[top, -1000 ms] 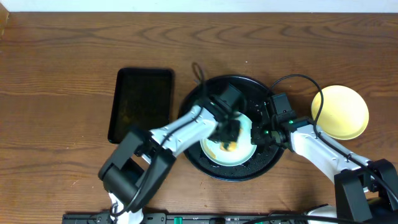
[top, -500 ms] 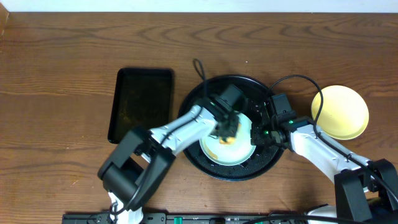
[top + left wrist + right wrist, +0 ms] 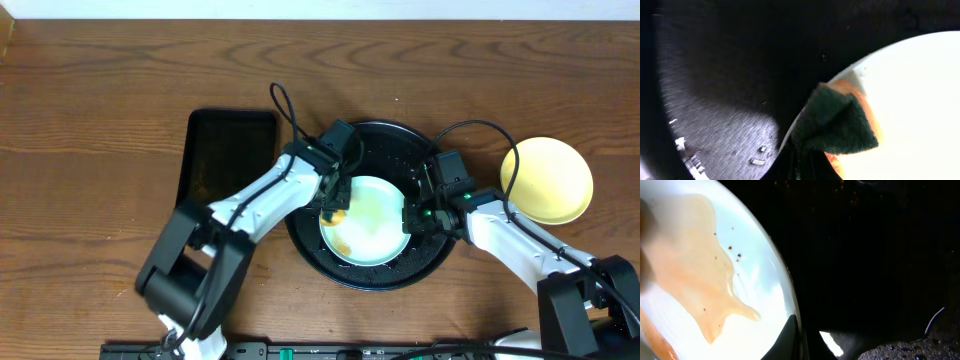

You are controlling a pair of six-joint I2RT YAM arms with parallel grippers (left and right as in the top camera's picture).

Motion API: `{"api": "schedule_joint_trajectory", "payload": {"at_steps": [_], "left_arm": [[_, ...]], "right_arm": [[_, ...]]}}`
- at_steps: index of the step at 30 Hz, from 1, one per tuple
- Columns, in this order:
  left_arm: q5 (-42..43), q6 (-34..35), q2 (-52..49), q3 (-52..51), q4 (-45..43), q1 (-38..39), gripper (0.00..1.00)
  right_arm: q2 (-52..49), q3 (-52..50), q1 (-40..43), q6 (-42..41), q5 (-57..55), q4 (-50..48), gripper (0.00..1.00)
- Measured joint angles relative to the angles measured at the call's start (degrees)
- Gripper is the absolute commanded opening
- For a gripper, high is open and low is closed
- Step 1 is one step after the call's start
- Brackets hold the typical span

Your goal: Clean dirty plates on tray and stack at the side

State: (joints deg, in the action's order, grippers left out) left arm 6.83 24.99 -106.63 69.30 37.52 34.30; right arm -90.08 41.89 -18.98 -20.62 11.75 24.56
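A pale mint-blue plate point(image 3: 376, 218) with a brown smear lies in the round black tray point(image 3: 372, 281). My left gripper point(image 3: 334, 203) is shut on a green and orange sponge point(image 3: 836, 124), which presses on the plate's left edge point(image 3: 912, 95). My right gripper point(image 3: 411, 214) is shut on the plate's right rim, one finger point(image 3: 789, 336) lying over it. The right wrist view shows the smear point(image 3: 692, 275) spread across the plate. A pale yellow plate point(image 3: 547, 180) sits on the table to the right of the tray.
A smaller rectangular black tray point(image 3: 228, 165) lies left of the round one. Cables loop above both arms. The round tray's wet black floor point(image 3: 735, 80) shows around the plate. Bare wooden table surrounds everything.
My left gripper has dragged the sponge from the middle of the plate to its left edge, and the arm has swung left. The right gripper and the plate have stayed put.
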Motion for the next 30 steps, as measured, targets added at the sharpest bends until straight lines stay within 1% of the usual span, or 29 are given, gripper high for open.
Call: {"api": "schedule_joint_trajectory", "payload": {"at_steps": [3,5,6,8,9,15,23,24,27,30], "left_arm": [[-2.2,-0.4,4.1,-0.5,0.6,-0.8,0.07],[-3.9,-0.6,7.3,-0.5,0.9,-2.3,0.08],[-4.5,-0.7,8.7,-0.5,1.1,-3.1,0.08],[-5.4,-0.8,10.8,-0.5,1.6,-4.4,0.08],[-5.8,-0.9,11.9,-0.5,2.2,-5.4,0.08],[-6.6,-0.9,12.9,-0.5,5.3,-11.3,0.08],[-7.2,-0.9,12.9,-0.5,5.7,-19.8,0.08],[-7.2,-0.9,12.9,-0.5,5.8,-20.4,0.08],[-7.2,-0.9,12.9,-0.5,6.2,-21.4,0.08],[-7.2,-0.9,12.9,-0.5,6.3,-21.5,0.08]], "right_arm": [[0.0,0.0,0.0,0.0,0.0,0.0,0.03],[0.0,0.0,0.0,-0.1,-0.1,0.0,0.10],[0.0,0.0,0.0,-0.3,-0.2,0.2,0.15],[0.0,0.0,0.0,-0.4,-0.9,0.4,0.22],[0.0,0.0,0.0,-0.5,-1.1,0.5,0.24],[0.0,0.0,0.0,-0.3,-1.1,0.3,0.23],[-0.1,0.0,-1.4,-0.3,-1.3,0.3,0.20],[-0.2,0.0,-1.8,-0.3,-1.2,0.1,0.18],[-1.0,0.4,-2.6,-0.1,-1.6,-0.1,0.02],[-1.8,1.1,-2.6,-0.7,-1.2,-0.7,0.01]]}}
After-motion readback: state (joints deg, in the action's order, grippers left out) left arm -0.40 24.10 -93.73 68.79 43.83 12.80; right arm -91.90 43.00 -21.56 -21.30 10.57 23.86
